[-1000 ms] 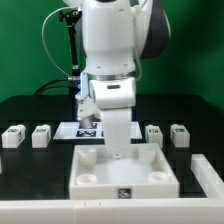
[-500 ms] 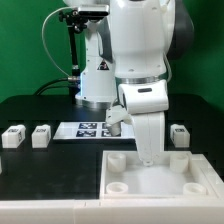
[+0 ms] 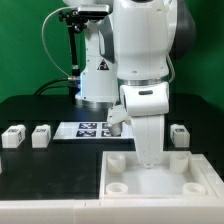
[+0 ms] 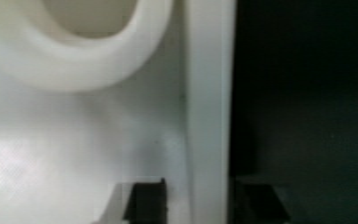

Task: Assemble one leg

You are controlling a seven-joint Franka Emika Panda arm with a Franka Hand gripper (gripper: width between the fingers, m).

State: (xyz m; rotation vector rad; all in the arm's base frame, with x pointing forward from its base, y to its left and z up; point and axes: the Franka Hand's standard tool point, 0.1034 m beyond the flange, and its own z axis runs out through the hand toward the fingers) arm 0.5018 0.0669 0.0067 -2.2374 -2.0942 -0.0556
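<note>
At the exterior view's left, one leg (image 3: 12, 135) sits beside a second leg (image 3: 41, 134) on the black table (image 3: 40, 165), with the marker board (image 3: 85, 128) next along. The gripper (image 3: 148, 158) straddles the white plate's (image 3: 160, 186) far wall, its fingers (image 4: 144, 200) close on either side; I can't tell whether they pinch it. A third leg (image 3: 179, 133) stands further right.

Robotics lab: white arm (image 3: 140, 45) over black table (image 3: 40, 108), tagged marker board (image 3: 88, 128), plain green backdrop (image 3: 20, 40), loose cabling (image 3: 47, 40).

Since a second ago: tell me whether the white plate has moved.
Yes. The white plate slid toward the exterior view's right, judged against the fixed marker board.
</note>
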